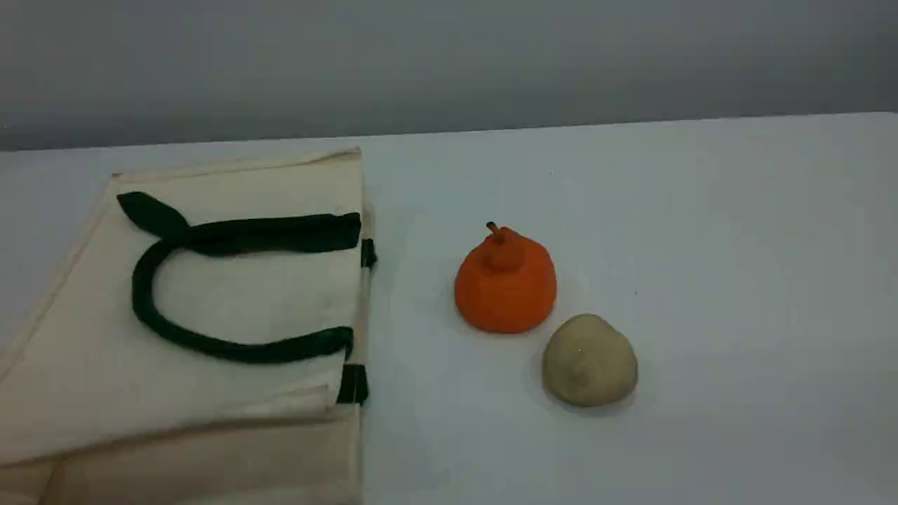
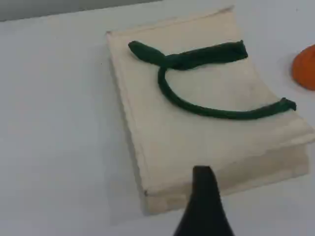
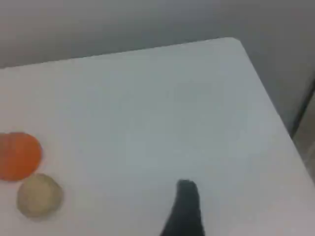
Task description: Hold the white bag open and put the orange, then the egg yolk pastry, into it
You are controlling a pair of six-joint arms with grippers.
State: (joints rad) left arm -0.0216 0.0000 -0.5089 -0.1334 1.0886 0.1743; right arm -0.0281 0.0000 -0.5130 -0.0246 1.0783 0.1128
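white bag [image 1: 210, 308]: lay flat and folded on the tabletop's left side, mouth edge toward the fruit. soft, limp canvas by the look of it; it would likely sag shut unless one layer was lifted. best hold seemed the upper rim or the strap.
handle [image 1: 151, 308]: dark green strap, looped on top of the bag, one end twisted. looked thin and floppy, easy to pinch.
orange [image 1: 505, 287]: stood upright to the right of the bag, apart from it, short stem up. probably light and firm, matte, not slippery; its width suggested a grip across the body below the knob.
egg yolk pastry [image 1: 589, 359]: just beside the orange, nearer the camera and further right, whether touching could not be told. dome-shaped, possibly soft, so a gentle grip across the sides.
writing: no brand, label or text could be read.
left tool [image 2: 203, 194]: hung above the bag's near corner, jaws wide, holding nothing.
right tool [image 3: 186, 199]: over bare tabletop [image 3: 162, 108], well apart from both foods, jaws wide, empty.
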